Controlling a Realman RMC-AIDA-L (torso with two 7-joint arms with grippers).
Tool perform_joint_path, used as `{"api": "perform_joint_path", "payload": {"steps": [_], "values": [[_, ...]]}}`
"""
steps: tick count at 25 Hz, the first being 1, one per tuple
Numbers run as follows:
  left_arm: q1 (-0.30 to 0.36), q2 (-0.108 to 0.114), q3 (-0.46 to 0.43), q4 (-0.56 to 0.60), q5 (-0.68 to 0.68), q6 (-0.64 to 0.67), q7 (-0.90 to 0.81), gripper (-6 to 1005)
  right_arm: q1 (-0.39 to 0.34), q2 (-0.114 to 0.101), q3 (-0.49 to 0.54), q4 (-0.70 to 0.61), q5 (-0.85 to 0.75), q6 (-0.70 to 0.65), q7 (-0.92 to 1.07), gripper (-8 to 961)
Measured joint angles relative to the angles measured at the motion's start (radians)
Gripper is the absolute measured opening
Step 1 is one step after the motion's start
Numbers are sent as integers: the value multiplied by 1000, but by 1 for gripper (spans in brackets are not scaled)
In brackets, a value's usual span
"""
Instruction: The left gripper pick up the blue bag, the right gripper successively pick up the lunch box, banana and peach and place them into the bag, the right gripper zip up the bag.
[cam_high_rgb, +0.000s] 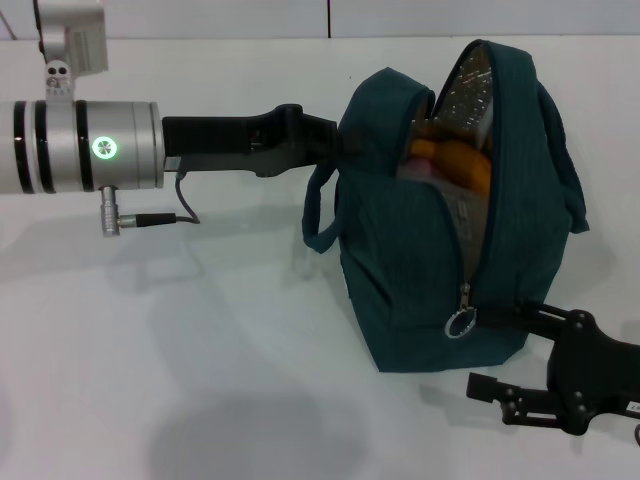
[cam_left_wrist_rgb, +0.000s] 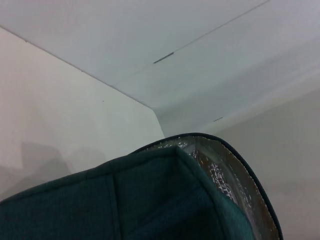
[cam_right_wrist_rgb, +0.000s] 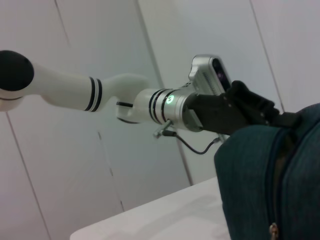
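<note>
Sagging soft, the dark teal-blue fabric bag (cam_high_rgb: 420, 270) stands gripped by the left gripper (cam_high_rgb: 335, 140); the right gripper (cam_high_rgb: 510, 355), jaws wide at five o'clock, should pinch the metal ring pull (cam_high_rgb: 460, 323).

Silver left arm (cam_high_rgb: 85, 147), green ring light, black cable, black pincers

Light: bright, even, from overhead; white table (cam_high_rgb: 200, 380) near washed out.
Shadows: soft grey patches on table below left arm (cam_high_rgb: 90, 145) and in front of blue bag (cam_high_rgb: 430, 260).
Glare: foil lining (cam_left_wrist_rgb: 215, 175) glints; arm's metal shiny.
Focus: head view sharp; right wrist view slightly soft on bag close up.
</note>
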Motion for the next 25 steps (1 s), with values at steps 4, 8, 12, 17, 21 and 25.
{"api": "perform_joint_path", "payload": {"steps": [4,8,12,17,21,25], "values": [[0,0,0,0,0,1,0,102,17,3,-25,0,2,4,0,811],[2,0,0,0,-3,6,0,102,19,3,-31,0,11,12,0,812],[4,0,0,0,-4,6,0,103,3,0,-28,0,41,17,-1,812],[5,0,0,0,-6,6,0,103,-14,-2,-26,0,59,18,-1,812],[5,0,0,0,-7,6,0,103,-13,-3,-31,4,70,19,-2,812],[5,0,0,0,-8,7,0,104,25,1,-43,25,70,41,-2,812]]}}
